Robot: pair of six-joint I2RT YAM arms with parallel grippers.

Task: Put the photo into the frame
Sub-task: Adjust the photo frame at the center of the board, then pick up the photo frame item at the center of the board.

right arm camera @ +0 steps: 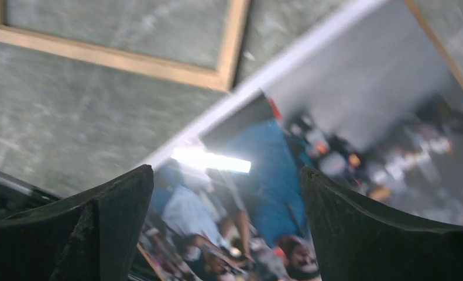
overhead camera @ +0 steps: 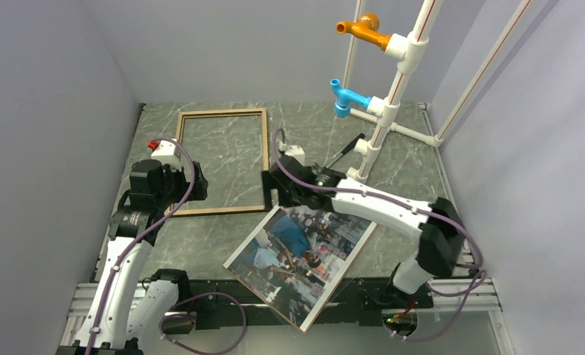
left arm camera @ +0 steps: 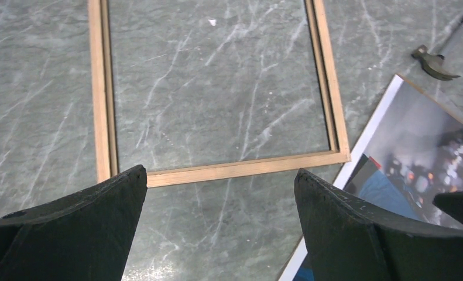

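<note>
The frame [overhead camera: 265,159] lies flat on the marble table with its brown wood side up, and nothing lies inside it. It also shows in the left wrist view [left arm camera: 240,168] and the right wrist view [right arm camera: 229,58]. The photo [overhead camera: 304,255] lies picture side up, tilted, near the front edge, and shows too in the wrist views [left arm camera: 404,146] [right arm camera: 334,105]. My left gripper [overhead camera: 188,188] [left arm camera: 220,172] is open and empty above the frame's near rail. My right gripper [overhead camera: 274,194] [right arm camera: 229,170] is open and empty, hovering over the photo's far corner.
A thin brown edge of a backing board [overhead camera: 342,282] shows under the photo's right side. A black tool [overhead camera: 346,153] [left arm camera: 434,61] lies beside a white pipe stand [overhead camera: 381,126] with orange and blue taps at the back right. Grey walls enclose the table.
</note>
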